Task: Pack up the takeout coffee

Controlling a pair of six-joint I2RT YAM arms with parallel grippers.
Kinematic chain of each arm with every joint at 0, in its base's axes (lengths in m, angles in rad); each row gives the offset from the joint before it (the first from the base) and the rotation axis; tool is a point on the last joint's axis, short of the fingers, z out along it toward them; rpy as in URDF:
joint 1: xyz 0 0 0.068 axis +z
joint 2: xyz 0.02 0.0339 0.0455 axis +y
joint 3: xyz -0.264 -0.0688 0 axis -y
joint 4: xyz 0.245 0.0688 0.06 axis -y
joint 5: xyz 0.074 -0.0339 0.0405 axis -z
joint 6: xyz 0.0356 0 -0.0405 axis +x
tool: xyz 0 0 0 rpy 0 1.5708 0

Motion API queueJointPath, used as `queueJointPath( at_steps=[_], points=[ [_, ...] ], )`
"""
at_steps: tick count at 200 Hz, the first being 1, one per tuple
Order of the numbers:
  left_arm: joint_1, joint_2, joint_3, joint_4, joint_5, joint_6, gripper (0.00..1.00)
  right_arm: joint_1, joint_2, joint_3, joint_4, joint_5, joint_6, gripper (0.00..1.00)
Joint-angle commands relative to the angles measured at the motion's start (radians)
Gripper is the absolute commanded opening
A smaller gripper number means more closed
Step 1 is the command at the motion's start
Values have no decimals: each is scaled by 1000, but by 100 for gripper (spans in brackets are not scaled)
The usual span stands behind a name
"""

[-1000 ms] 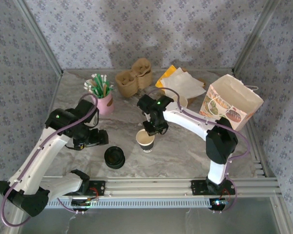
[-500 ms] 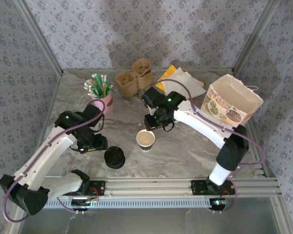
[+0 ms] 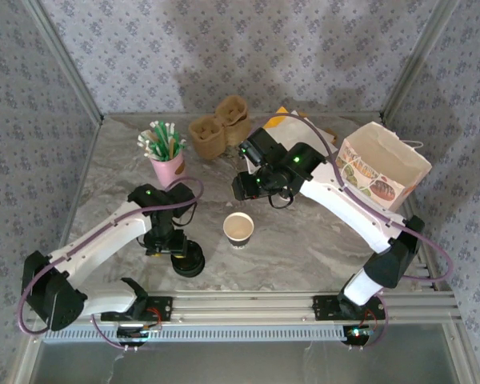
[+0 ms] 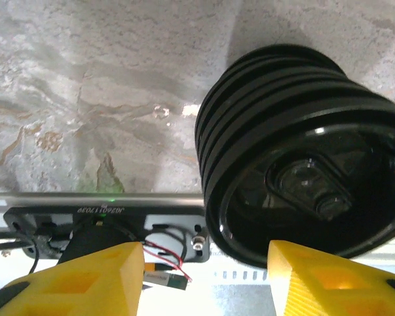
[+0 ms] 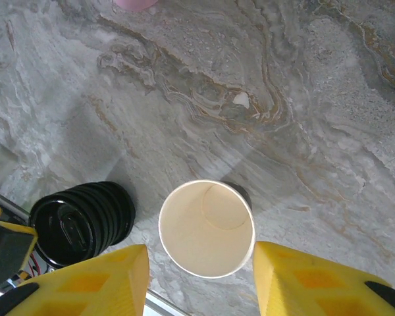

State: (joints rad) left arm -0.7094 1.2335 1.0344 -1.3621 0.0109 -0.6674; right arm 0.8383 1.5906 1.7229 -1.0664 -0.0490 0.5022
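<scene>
Left gripper (image 4: 204,258) spread, empty, over lid stack (image 4: 303,171). Right gripper (image 5: 201,255) spread, empty, above upright open-topped cup (image 5: 207,227) on table (image 5: 283,99).

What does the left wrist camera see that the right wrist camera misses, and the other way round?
Left wrist, not right: a lettered black block on the metal rail. Right wrist, not left: an open, lidless cup standing upright, and the edge of a pink cup. Both: the stack of black lids and the marbled table.
</scene>
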Motion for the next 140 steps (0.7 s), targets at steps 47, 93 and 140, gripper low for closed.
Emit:
queueJointPath(
  at_steps=[47,93,140],
  points=[
    [-6,32,-28,97,-10,2,42,6,-44,-5,-6,22,42,47],
    [-7,8,-46,95,-19,6,35,6,-31,12,-8,31,48,47],
    [-6,4,-56,106,-17,7,36,7,-15,47,-20,48,44,47]
  ],
)
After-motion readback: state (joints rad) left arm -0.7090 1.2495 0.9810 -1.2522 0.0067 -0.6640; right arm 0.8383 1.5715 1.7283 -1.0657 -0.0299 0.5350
